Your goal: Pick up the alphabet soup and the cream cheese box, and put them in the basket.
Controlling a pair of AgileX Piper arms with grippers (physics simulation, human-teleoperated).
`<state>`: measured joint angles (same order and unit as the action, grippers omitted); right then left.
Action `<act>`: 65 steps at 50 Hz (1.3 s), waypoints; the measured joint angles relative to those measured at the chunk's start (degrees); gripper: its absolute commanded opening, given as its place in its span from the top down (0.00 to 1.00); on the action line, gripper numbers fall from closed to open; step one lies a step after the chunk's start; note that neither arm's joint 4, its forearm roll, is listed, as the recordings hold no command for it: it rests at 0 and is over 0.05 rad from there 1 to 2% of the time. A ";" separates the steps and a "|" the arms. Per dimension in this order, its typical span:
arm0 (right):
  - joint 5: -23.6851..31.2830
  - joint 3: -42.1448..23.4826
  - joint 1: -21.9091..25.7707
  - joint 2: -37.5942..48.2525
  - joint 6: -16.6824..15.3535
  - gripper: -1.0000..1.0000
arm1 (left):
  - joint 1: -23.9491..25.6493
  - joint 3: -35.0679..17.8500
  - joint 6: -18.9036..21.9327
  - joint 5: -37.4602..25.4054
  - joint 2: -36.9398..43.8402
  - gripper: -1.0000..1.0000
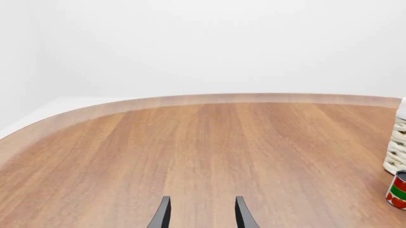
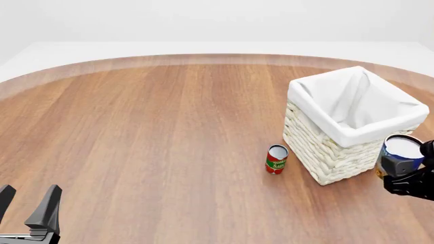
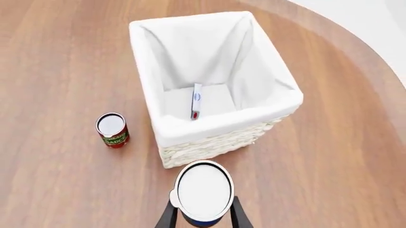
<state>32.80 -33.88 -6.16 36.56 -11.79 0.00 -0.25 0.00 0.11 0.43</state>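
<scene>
the alphabet soup (image 3: 203, 191) stands upright, pinched between the closed-in fingers of the right gripper (image 3: 201, 216), raised just outside the near wall of the basket (image 3: 216, 137). the basket opening lies straight ahead of it. the cream cheese box (image 3: 197, 101) lies on edge inside. the left gripper (image 1: 201, 213), well apart, hangs spread and empty.

Left wrist view: basket (image 1: 397, 142) & red can (image 1: 398, 190) cut by frame edge. Front: soup (image 2: 400, 155) label part hidden behind right gripper (image 2: 407, 175); left gripper (image 2: 27, 208) cropped at 7 o'clock. Box (image 3: 197, 101) lettering too small.
</scene>
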 measured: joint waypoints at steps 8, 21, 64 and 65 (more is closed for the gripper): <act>0.28 -2.26 0.06 1.07 -0.60 1.00 | 0.00 0.00 0.00 0.00 0.00 0.00; 0.49 -5.47 0.15 2.86 -1.40 1.00 | 0.00 0.00 0.00 0.00 0.00 0.00; -0.18 -19.16 2.20 14.13 -1.85 1.00 | 0.00 0.00 0.00 0.00 0.00 0.00; -0.31 -19.33 2.30 14.42 -1.81 1.00 | 0.00 0.00 0.00 0.00 0.00 0.00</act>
<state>32.49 -53.21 -3.86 50.98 -13.61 0.00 -0.25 0.00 0.11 0.43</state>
